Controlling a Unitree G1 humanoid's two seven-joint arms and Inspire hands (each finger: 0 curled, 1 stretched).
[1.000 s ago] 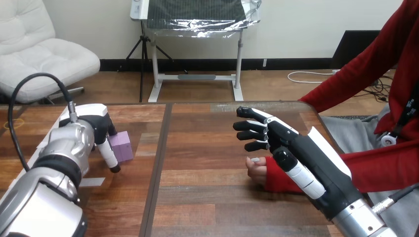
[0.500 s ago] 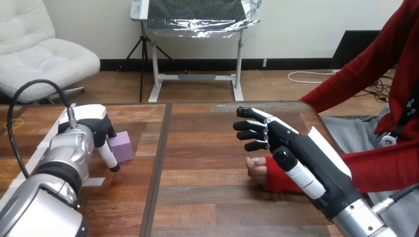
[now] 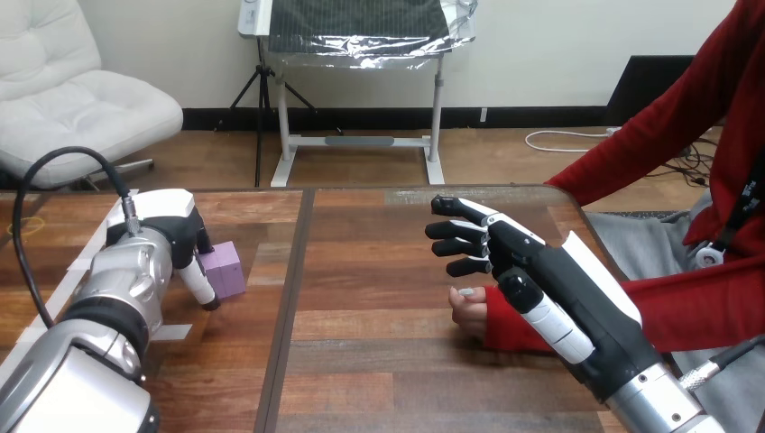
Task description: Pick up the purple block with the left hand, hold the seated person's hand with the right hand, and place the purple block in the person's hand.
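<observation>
Block: the purple block [image 3: 225,269] is sitting on the table [image 3: 379,361], in its left half, near the dark seam that is running down the tabletop. You are seeing its top and its near face. Its left side is lying behind your left hand.

Left hand: your left hand [image 3: 183,236] is coming in from the lower left on its silver forearm. It is sitting right against the block's left side, with its dark body leaning over the block's upper left corner. You cannot tell whether it is gripping the block or only lying against it.

Right hand: your right hand [image 3: 541,271] is hanging over the table's right half, wide open. Its fingers [image 3: 456,229] are stretching out straight and a little spread, pointing toward the far left. It is holding nothing.

Person's hand: the person's hand [image 3: 467,311] is resting on the table at the right, loosely closed, coming out of a red sleeve [image 3: 494,327].

Right hand and person's hand: your right hand is hovering over the person's hand, and its thumb is crossing the sleeve as you are seeing it. Nothing of your hand is curling round the person's hand or wrist. You cannot tell whether the two are touching.

Block and person's hand: they are lying well apart, with the seam running between them.
</observation>
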